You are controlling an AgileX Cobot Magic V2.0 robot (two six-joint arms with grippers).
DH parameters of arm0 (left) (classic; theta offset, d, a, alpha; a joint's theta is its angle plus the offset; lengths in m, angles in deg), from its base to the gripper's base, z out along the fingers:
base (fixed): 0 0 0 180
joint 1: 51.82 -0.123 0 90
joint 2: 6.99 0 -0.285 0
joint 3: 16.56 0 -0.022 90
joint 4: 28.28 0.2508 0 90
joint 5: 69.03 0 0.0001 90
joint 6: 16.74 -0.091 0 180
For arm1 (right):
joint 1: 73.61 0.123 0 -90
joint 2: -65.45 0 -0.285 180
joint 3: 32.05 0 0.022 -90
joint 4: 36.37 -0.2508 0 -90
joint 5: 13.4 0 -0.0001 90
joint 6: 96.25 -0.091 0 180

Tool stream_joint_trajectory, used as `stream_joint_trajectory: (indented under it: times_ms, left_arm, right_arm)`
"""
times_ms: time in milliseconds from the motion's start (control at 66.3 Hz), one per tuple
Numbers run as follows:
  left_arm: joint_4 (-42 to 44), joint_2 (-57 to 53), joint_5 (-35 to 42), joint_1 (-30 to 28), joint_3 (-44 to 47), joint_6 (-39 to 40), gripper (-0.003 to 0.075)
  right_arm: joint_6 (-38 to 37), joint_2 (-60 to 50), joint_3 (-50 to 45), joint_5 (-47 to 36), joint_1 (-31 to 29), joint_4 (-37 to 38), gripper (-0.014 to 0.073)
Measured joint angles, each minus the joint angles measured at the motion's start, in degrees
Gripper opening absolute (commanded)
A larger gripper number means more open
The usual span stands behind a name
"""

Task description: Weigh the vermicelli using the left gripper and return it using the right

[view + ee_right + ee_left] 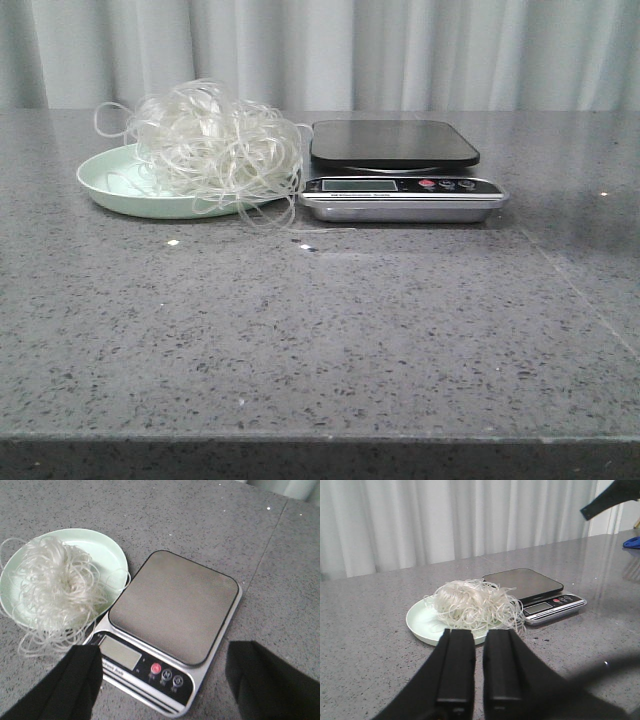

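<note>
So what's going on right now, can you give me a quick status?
Left gripper shut, empty, back from the plate. Right gripper open, above the scale. Vermicelli piled on plate, untouched. Scale platform bare, nothing in the way.

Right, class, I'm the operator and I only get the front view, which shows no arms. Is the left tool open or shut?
Observer: The left tool is shut but for a thin slit. It holds nothing and hangs short of the vermicelli.
Operator: And the right tool?
Observer: The right tool is wide open and empty, with its fingers either side of the scale at its button end.
Operator: Does the vermicelli fill the plate?
Observer: No. From above, the plate is bare on the part beside the scale.
</note>
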Motion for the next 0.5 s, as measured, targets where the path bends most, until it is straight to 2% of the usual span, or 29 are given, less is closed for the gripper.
stream_joint_trajectory:
  times_ms: [226,347,498]
  left_arm:
    - [0.0,0.0,0.0,0.0,0.0,0.0,0.0165]
    - [0.0,0.0,0.0,0.0,0.0,0.0,0.0165]
    - [0.0,0.0,0.0,0.0,0.0,0.0,0.0165]
  right_arm:
    - [0.0,-23.4,-20.4,-8.7,-0.1,-0.1,0.0608]
    - [0.0,-40.0,-31.4,-15.2,-0.1,0.2,0.0608]
    - [0.0,-55.2,-41.2,-20.5,-0.1,0.7,0.0608]
